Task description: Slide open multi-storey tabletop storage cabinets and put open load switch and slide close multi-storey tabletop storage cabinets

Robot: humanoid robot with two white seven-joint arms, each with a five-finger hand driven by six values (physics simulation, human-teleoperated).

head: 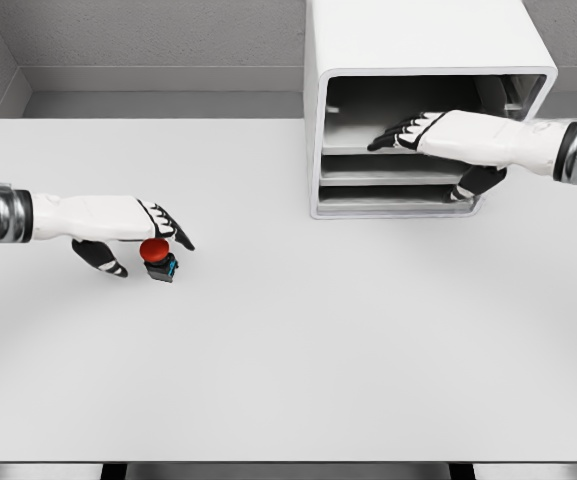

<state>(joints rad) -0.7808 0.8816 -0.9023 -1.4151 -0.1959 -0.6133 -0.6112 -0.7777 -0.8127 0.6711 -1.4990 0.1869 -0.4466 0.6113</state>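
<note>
Load switch (pixel 158 257), a small part with a red round cap on a dark body that shows a bit of blue at its side, sits on the white table (pixel 298 360) toward the left, well apart from the cabinet. The left hand (pixel 133 232) comes in from the left edge with its white forearm level over the table, and its dark-tipped fingers (pixel 173 228) reach out over the top of the red cap while the thumb (pixel 103 259) hangs lower and to the left of the switch. The fingers are only loosely bent, with a clear gap between them and the thumb, so the hand reads as relaxed and spread above the switch; whether the fingertips actually touch the cap cannot be told from the head view. The storage cabinet (pixel 418 60), a white box with rounded corners, stands at the far side of the table right of the middle, its front facing the robot and showing a dark upper cavity with stacked shelves or drawer fronts below it. The right hand (pixel 438 135) enters from the right edge and crosses the cabinet's front, its fingers (pixel 393 138) stretched out nearly straight into the upper opening, lying at the shelf edge there, and its thumb (pixel 478 182) drops down in front of the lower tiers. Nothing is gripped by it.
</note>
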